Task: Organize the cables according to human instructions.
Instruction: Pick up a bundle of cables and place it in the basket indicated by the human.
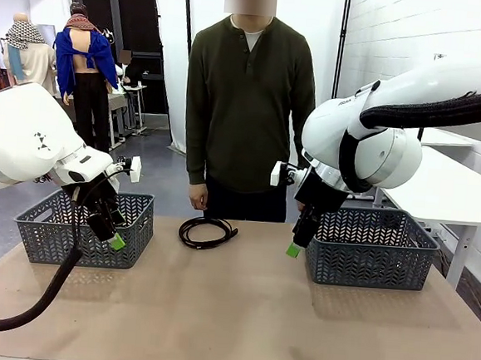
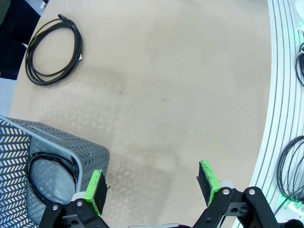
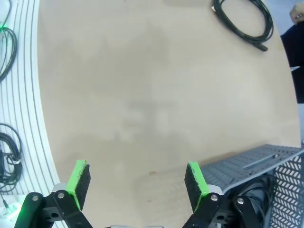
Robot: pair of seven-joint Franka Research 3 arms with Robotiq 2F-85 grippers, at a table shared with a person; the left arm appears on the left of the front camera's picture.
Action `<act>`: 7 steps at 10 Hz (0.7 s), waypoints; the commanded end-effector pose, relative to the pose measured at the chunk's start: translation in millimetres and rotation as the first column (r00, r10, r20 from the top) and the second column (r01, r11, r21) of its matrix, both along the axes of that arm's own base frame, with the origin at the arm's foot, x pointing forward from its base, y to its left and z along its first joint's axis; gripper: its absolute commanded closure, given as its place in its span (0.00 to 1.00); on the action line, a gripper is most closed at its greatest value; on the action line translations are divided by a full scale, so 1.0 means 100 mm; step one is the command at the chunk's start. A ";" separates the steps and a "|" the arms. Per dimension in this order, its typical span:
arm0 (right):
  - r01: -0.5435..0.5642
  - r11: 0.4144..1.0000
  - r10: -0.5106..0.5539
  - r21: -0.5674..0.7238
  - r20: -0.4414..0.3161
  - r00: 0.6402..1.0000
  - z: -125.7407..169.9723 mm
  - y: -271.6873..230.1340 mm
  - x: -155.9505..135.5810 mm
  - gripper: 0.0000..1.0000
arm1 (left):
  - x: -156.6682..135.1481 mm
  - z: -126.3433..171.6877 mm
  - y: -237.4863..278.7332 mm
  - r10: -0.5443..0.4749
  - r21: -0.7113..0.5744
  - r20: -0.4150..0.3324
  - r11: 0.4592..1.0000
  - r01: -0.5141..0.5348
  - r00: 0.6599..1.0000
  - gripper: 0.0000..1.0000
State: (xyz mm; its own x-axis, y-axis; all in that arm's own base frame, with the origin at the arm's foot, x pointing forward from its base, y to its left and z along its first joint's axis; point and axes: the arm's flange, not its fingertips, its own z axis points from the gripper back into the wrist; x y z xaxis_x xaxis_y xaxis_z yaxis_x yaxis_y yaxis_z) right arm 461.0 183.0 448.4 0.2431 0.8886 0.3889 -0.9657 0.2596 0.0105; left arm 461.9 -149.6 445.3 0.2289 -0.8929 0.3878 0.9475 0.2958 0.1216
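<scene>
One coiled black cable (image 1: 207, 232) lies on the table at the far middle, in front of the person. The left wrist view has it at the upper left (image 2: 77, 50); in the right wrist view it sits at the upper right (image 3: 237, 29). Another coiled cable (image 2: 52, 154) rests inside the left grey basket (image 1: 87, 228). Dark cable (image 3: 251, 190) also lies in the right basket (image 1: 368, 247). My left gripper (image 1: 115, 238) (image 2: 154, 183) hangs open beside the left basket's right wall. Just left of the right basket, my right gripper (image 1: 295, 249) (image 3: 137, 183) hangs open. Both hold nothing.
A person stands at the far edge, one hand (image 1: 196, 196) hanging near the table cable. The brown tabletop (image 1: 230, 313) is bare between the baskets except for the coiled cable. Black wires (image 2: 289, 171) (image 3: 7, 152) lie on the white ribbed strip beyond the near edge.
</scene>
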 end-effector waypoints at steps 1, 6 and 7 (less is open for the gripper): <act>0.009 1.000 -0.009 -0.009 0.001 1.000 0.01 0.01 0.01 0.00 | 0.00 0.03 0.00 -0.001 0.002 -0.008 1.000 0.001 1.000 0.00; 0.009 1.000 -0.009 -0.009 0.001 1.000 0.01 0.01 0.01 0.00 | 0.00 0.03 0.00 -0.001 0.002 -0.008 1.000 0.001 1.000 0.00; 0.009 1.000 -0.009 -0.009 0.001 1.000 0.01 0.01 0.01 0.00 | 0.00 0.03 0.00 -0.001 0.002 -0.008 1.000 0.001 1.000 0.00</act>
State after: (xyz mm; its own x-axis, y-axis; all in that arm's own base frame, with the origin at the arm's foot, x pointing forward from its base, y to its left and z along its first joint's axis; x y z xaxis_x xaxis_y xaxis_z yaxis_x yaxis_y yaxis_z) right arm 461.0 183.0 448.4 0.2432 0.8886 0.3889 -0.9656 0.2596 0.0105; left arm 461.9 -149.6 445.3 0.2290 -0.8929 0.3878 0.9475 0.2958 0.1216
